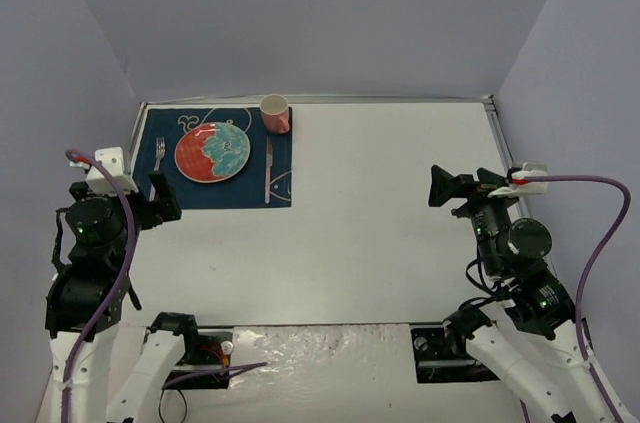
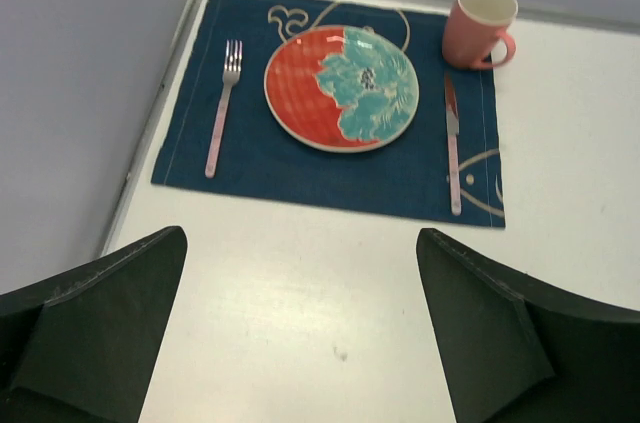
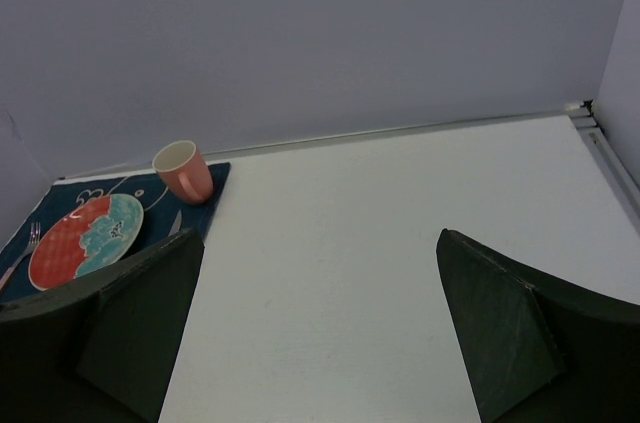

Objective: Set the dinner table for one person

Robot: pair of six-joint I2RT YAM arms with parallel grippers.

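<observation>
On the white dinner table a dark blue placemat lies at the far left. On it sit a red and teal plate, a fork to its left, a knife to its right and a pink mug at its far right corner. The left wrist view shows the same plate, fork, knife and mug. My left gripper is open and empty, near the mat's near left corner. My right gripper is open and empty at the right.
Grey walls enclose the table on three sides. A metal edge runs along the far side. The right wrist view shows the mug and plate far to the left.
</observation>
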